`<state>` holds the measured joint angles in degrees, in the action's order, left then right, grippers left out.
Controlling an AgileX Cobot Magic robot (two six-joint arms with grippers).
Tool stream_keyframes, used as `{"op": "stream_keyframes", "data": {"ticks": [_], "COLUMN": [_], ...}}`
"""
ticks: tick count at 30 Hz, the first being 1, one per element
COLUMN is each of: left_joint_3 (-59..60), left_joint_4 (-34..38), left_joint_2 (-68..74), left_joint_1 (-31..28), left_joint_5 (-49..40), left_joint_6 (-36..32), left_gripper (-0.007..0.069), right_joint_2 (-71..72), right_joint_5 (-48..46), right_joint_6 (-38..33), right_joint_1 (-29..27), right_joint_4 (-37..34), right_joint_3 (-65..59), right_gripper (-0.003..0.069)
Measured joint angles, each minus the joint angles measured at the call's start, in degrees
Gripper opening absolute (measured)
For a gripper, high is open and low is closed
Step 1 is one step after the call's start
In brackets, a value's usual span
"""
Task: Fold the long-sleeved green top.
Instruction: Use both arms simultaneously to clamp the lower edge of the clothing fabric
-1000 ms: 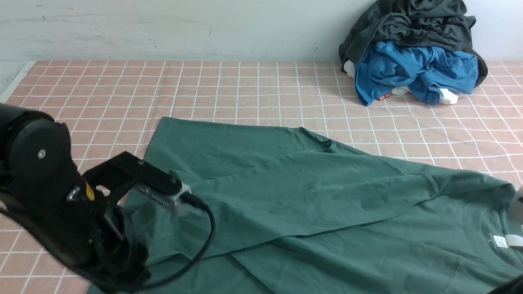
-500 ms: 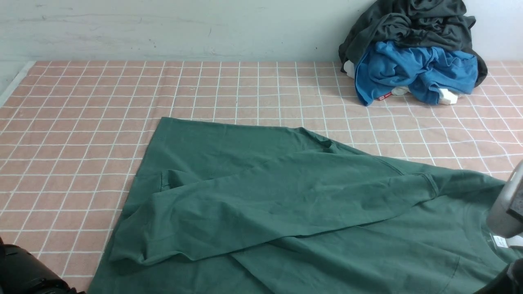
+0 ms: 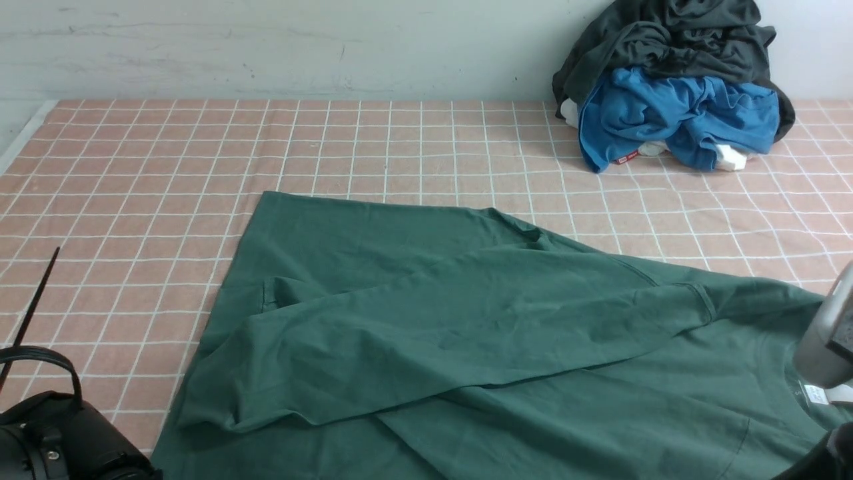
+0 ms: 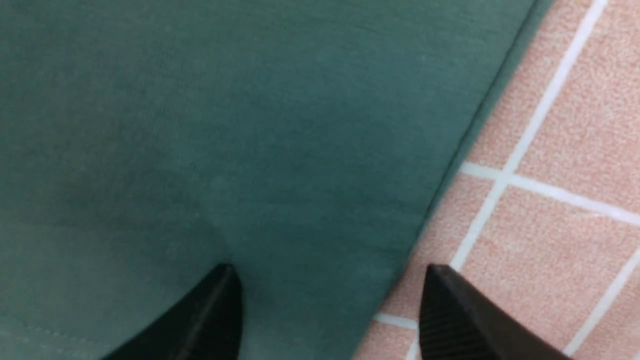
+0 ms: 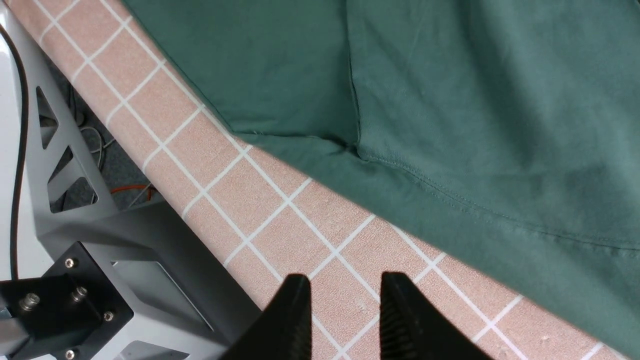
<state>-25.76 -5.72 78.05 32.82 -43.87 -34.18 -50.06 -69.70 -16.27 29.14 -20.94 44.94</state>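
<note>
Left gripper [image 4: 330,300]: fingers well apart, with an edge of the green top [image 4: 280,150] running through the gap between them; one finger is over the fabric, the other over the checked cloth [image 4: 565,250]. Can't tell whether either touches. Right gripper [image 5: 345,300]: fingers apart, narrower gap, nothing between them but a view of checked cloth; the top's edge lies near the fingertips. Top is spread between the two arms, with a loose flap folded over it and wrinkles along the flap. White neck label [image 3: 815,394] sits just beside the right arm [image 3: 826,340], collar partly hidden by it. Well ahead of both grippers: a heap with a dark grey garment [image 3: 693,47] on a blue garment [image 3: 680,117], by the wall [image 3: 300,50].
</note>
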Motion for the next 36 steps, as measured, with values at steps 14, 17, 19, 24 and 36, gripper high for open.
{"op": "stream_keyframes", "data": {"ticks": [14,17,19,24,36], "left_joint_3": [-1.59,-1.59,-1.65,-2.75,-6.78], "left_joint_4": [-7.19,-7.19,-7.19,-6.88,-4.08], "left_joint_2": [-0.01,0.18,0.18,0.18,0.18], "left_joint_1": [0.0,0.0,0.0,0.0,0.0], "left_joint_5": [1.83,1.68,0.94,-1.47,-5.41], "left_joint_6": [9.45,9.45,9.45,9.45,14.17], "left_gripper": [0.0225,0.0188,0.0116,0.0008,0.0007], "right_joint_2": [0.0,0.0,0.0,0.0,-7.63], "right_joint_5": [0.0,0.0,0.0,-0.82,2.9], "right_joint_6": [-0.02,-0.02,-0.55,-5.81,-17.29], "right_joint_1": [0.0,0.0,0.0,0.0,0.0], "right_joint_4": [1.25,2.01,3.72,7.81,16.02], "right_joint_3": [0.0,0.0,0.0,0.0,-3.64], "right_gripper": [0.0189,0.0189,0.019,0.0231,0.0553]}}
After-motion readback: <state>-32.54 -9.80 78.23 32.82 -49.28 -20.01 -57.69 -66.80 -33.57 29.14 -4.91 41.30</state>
